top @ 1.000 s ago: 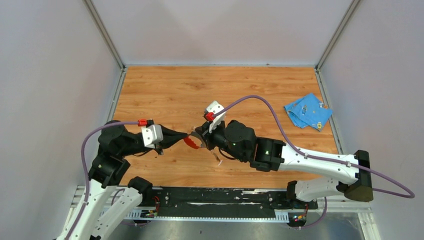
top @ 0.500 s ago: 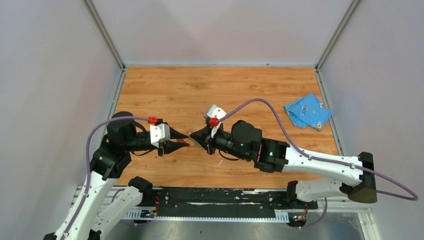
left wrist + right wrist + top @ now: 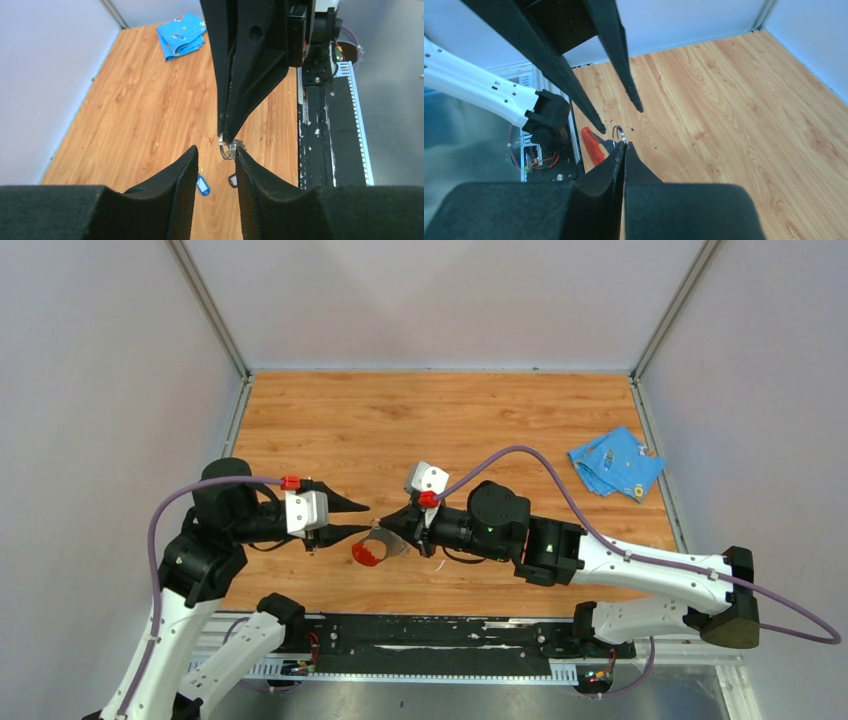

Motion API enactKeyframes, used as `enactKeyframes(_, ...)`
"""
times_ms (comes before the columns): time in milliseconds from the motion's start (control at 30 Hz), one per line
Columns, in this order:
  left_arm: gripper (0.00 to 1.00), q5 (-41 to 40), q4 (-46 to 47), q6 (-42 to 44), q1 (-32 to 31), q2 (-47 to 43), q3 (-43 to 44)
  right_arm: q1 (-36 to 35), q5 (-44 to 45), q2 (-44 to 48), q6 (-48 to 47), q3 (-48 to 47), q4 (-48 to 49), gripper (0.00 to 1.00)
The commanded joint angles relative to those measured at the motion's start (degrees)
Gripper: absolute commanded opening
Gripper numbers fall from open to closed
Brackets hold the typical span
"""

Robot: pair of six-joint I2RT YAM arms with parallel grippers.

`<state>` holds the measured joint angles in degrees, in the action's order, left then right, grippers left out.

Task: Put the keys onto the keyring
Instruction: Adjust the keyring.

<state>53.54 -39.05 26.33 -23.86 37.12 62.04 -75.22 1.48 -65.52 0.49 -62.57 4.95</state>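
Closed right end effector holds the red-and-grey strap keyring by its metal ring, which I present for threading; left end effector narrowly parted, empty.

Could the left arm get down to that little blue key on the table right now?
Probably yes. The left gripper is open and empty, and the blue key lies uncovered on the table below it. The keyring hanging from the shut right gripper is close, though, and could get bumped.

we have opened our left gripper, released the keyring and started to pull back; it now dangles from our right gripper alone.
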Motion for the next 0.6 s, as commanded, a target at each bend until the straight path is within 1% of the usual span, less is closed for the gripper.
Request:
enactKeyframes(0, 0.38, 0.3, -4.15, 2.28, -0.23, 2.08, 1.04, 0.41, -3.97, 1.0, -2.67, -1.18, -0.72, 0.0)
enactKeyframes(100, 0.38, 1.66, -6.23, 2.76, -0.23, 3.45, 1.5, 0.49, -4.35, 1.32, -3.03, -1.33, -0.91, 0.0)
enactKeyframes(167, 0.34, 2.85, -6.64, 2.13, -0.23, 4.14, 1.61, 0.42, -4.65, 1.45, -3.2, -1.33, -0.91, 0.0)
enactKeyframes(367, 0.17, 6.65, -6.66, 0.24, -0.23, 5.4, 2.2, 0.42, -5.14, 1.78, -3.61, -1.16, -1.08, 0.0)
enactKeyframes(567, 0.04, 10.77, -6.58, -1.55, -0.23, 6.68, 2.39, 0.41, -5.3, 1.71, -4.21, -1.24, -1.15, 0.0)
